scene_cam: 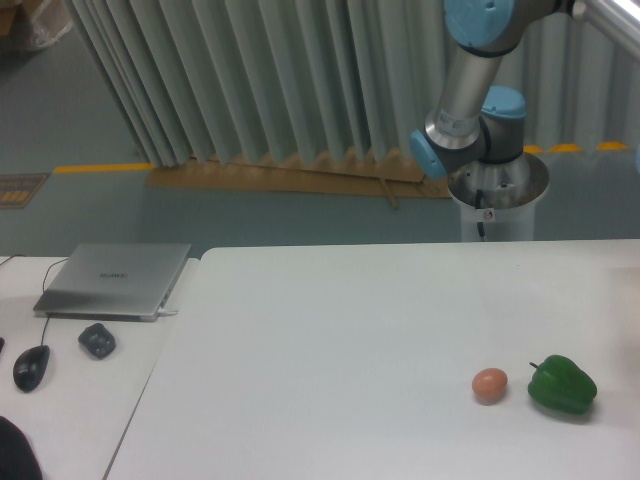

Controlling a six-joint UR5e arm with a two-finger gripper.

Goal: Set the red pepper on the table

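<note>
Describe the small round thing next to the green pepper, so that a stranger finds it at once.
Look at the large white table, near its front right part. A green pepper lies there, and just to its left, apart from it, sits an egg: small, smooth, pinkish brown, and much smaller than the pepper.
</note>
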